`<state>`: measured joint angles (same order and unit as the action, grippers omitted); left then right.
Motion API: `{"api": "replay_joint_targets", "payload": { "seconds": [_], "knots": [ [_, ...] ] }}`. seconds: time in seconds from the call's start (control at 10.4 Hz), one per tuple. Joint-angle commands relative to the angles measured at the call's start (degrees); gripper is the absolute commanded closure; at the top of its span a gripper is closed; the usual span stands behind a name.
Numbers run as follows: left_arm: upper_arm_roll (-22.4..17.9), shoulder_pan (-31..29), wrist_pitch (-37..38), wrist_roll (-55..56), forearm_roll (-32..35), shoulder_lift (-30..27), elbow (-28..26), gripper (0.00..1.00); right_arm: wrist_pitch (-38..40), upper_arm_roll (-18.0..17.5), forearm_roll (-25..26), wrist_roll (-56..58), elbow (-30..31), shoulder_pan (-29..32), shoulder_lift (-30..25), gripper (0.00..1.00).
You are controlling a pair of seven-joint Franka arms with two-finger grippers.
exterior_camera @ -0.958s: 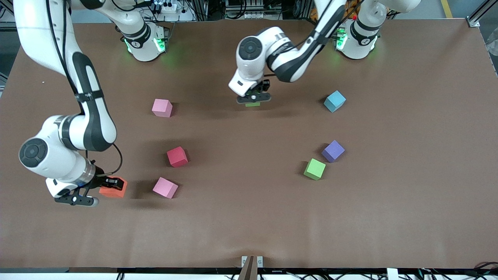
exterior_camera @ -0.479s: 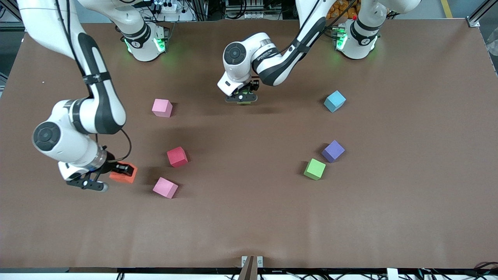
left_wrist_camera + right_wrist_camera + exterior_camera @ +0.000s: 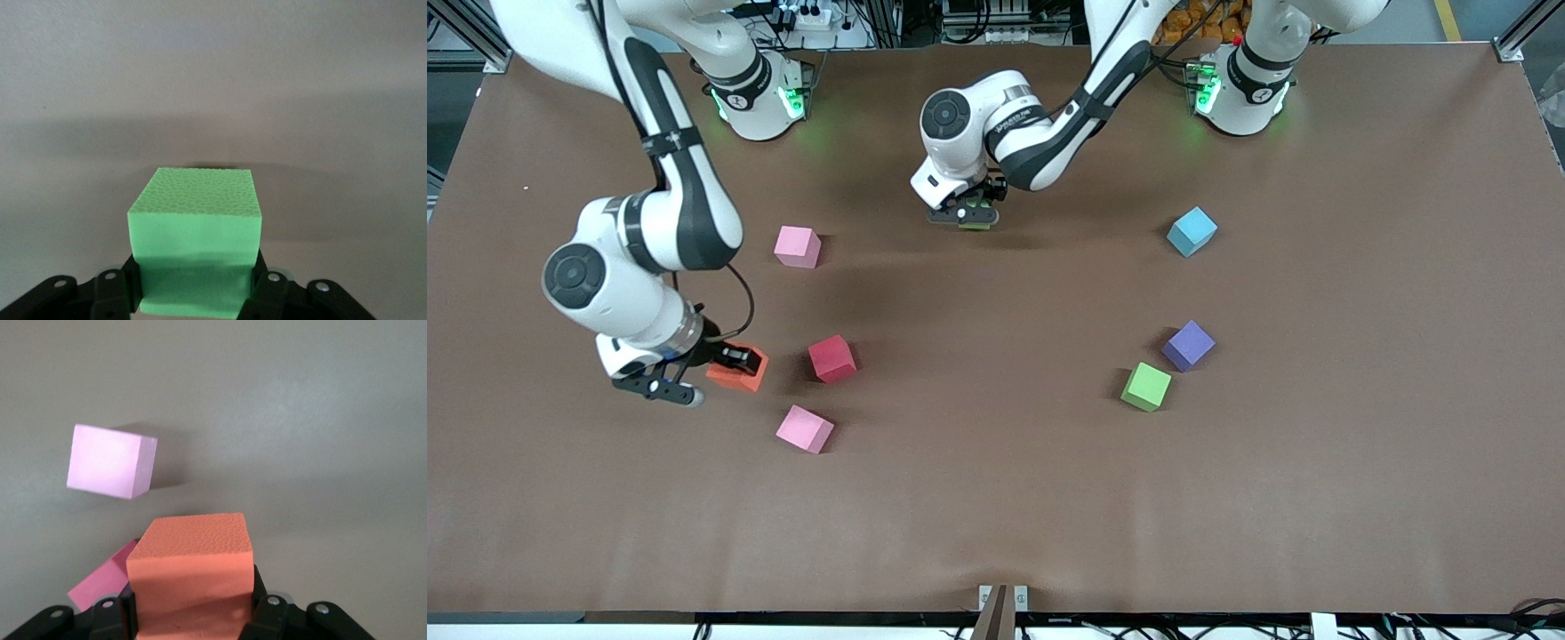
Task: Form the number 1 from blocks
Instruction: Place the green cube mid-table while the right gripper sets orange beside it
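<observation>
Two bent arms hang over the counter [image 3: 996,498]: left claw [image 3: 971,214] clamped on a green block [image 3: 193,227], right claw [image 3: 725,366] clamped on an orange block [image 3: 190,577].

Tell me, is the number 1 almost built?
Not yet; no blocks are lined up. The left end effector holds a light green block, the right end effector an orange block. The red block, purple block and second green block lie scattered.
</observation>
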<state>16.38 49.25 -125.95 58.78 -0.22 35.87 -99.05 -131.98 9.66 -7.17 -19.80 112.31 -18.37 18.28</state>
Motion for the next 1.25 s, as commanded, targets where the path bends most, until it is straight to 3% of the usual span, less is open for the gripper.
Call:
{"api": "replay_joint_targets", "payload": {
  "seconds": [0.0,0.48,0.67,0.77,0.86,1.15],
  "knots": [
    [-1.08,0.05,1.23,-1.29,3.98,1.39,2.8,1.0,-1.61,0.71,-0.48,-4.62,5.72,-2.71,-4.74,0.44],
    [-3.72,-1.0,1.23,-5.61,4.53,8.94,12.73,1.0,-1.61,0.1,-0.48,-7.71,8.1,-4.21,-6.33,0.44],
    [-4.16,-1.09,1.15,-5.7,4.62,9.48,12.92,1.0,-1.61,0.09,-0.48,-7.71,8.01,-4.82,-6.33,0.44],
    [-4.25,-1.09,1.23,-5.43,4.53,9.3,12.92,0.79,-1.7,0.09,-0.57,-7.71,8.01,-4.92,-6.33,0.44],
    [-4.25,-0.92,1.15,-4.82,4.35,8.96,12.83,0.01,-1.79,0.09,-0.57,-7.71,7.92,-5.0,-6.33,0.44],
    [-4.34,-1.26,1.23,-4.82,4.7,7.73,12.48,0.0,-1.79,0.09,-0.48,-7.62,7.75,-6.22,-6.16,0.44]
  ]
}}
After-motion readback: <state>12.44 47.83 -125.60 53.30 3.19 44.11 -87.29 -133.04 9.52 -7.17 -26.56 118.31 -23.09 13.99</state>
